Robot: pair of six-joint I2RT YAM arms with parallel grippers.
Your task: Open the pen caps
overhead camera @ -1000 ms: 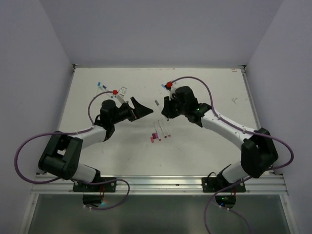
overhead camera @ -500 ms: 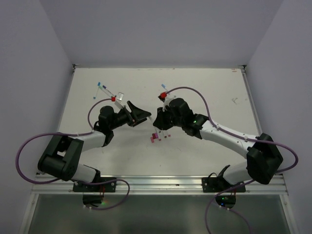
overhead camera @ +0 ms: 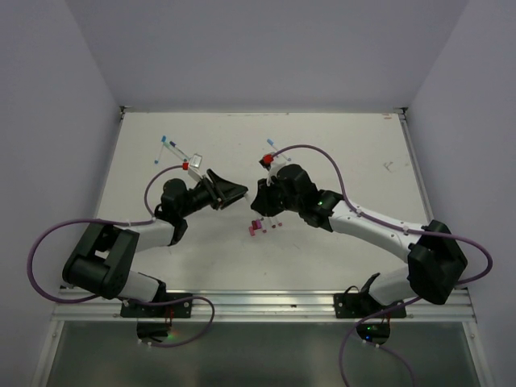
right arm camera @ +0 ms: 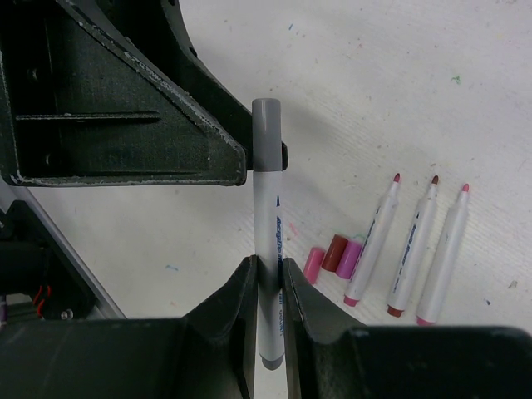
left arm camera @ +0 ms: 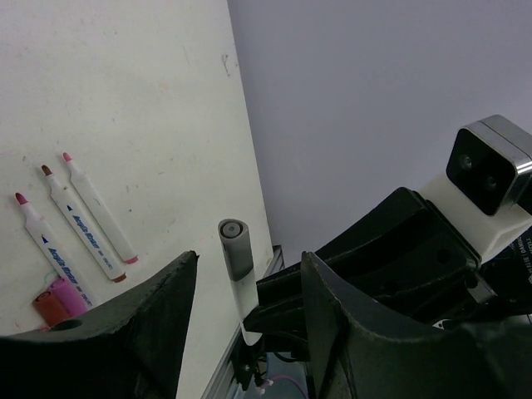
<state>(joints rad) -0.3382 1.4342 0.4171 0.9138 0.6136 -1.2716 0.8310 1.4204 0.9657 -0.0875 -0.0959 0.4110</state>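
Top view: I see the left gripper (overhead camera: pixel 235 192) and right gripper (overhead camera: pixel 260 196) nearly tip to tip over the table (overhead camera: pixel 347 145), with the loose caps (overhead camera: pixel 255 228) on it just beside them.
Left wrist: my left jaws stand partly open on either side of the grey cap (left arm camera: pixel 235 248). There is a gap on each side and they grip nothing.
Right wrist: my right fingers (right arm camera: pixel 241 312) are clamped on the white pen (right arm camera: pixel 268 237), which has the grey cap on its far end. The pink and maroon loose caps lie beside three uncapped pens (right arm camera: pixel 416 249).

Three uncapped white pens (right arm camera: pixel 413 249) lie side by side on the pale worktop (overhead camera: pixel 347 153), tips pink to maroon. Thin blue-ended pens (overhead camera: pixel 167 143) lie far back left (partly hidden). A faint scribble (overhead camera: pixel 389 166) marks the right side.
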